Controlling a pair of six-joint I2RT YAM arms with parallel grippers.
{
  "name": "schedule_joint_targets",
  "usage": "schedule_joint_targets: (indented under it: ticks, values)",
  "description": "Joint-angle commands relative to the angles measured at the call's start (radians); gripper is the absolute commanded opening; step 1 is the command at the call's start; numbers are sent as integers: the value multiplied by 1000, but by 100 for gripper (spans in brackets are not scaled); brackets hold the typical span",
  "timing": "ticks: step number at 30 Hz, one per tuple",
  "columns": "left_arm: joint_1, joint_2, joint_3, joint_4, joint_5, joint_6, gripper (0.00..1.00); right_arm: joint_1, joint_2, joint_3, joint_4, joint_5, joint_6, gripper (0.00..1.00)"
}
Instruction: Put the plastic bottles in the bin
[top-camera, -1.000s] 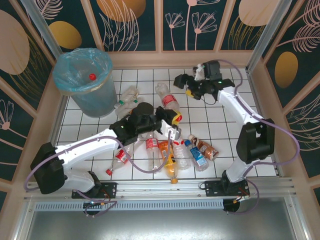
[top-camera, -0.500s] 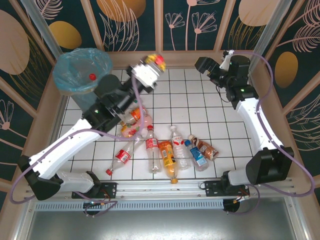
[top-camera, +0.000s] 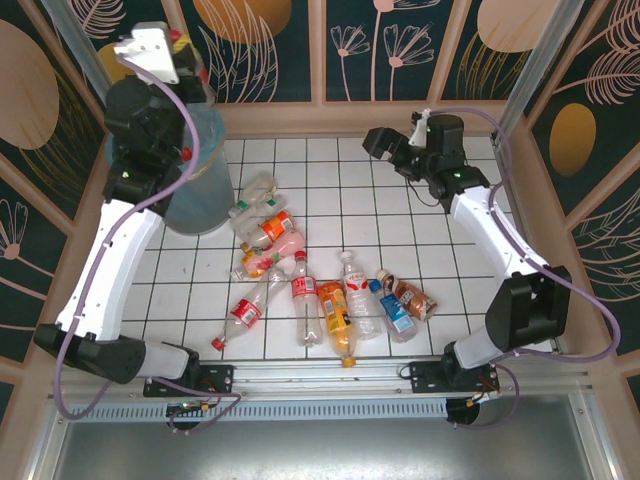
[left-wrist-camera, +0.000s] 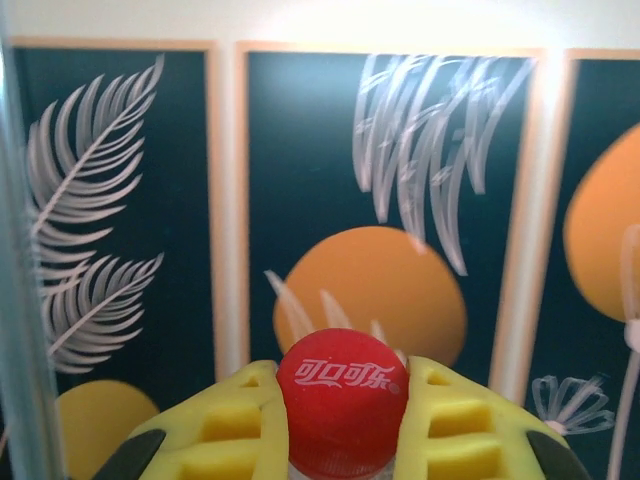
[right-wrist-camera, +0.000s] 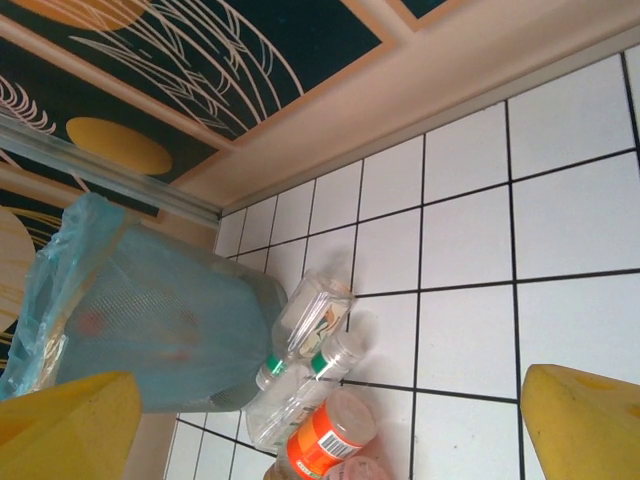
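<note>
the left arm (top-camera: 105, 240) has swung up off the pile in the last second. it was down among the bottles at mid table, and now it is raised high by the bin (top-camera: 205, 190), over the far rim as the top view has it. the left jaws are closed on a red-capped bottle (left-wrist-camera: 342, 395), its cap poking out between the yellow fingers (left-wrist-camera: 220, 430); the rest of it is hidden. the wrist view looks at the wall panels, so i cannot tell whether the bottle hangs squarely over the bin's mouth.

meanwhile the right arm (top-camera: 480, 215) has pulled back toward the far right of the table (top-camera: 400, 180). the right jaws stand wide open, holding nothing, and face a few bottles (right-wrist-camera: 300, 390) lying beside the bin.

so one bottle is, i judge, a release away from being binned. about ten more lie on the table, most of them in the pile (top-camera: 320, 300) near the front.
</note>
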Motion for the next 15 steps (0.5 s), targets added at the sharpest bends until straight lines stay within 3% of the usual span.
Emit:
schedule_joint_targets:
  ticks: [1, 7, 15]
  values:
    - [103, 21, 37, -59, 51, -156, 0, 21, 20, 57, -32, 23, -44, 98]
    - [243, 86, 20, -163, 56, -216, 0, 46, 38, 61, -55, 33, -65, 98]
    - [258, 28, -202, -145, 28, -237, 0, 109, 93, 119, -151, 73, -122, 97]
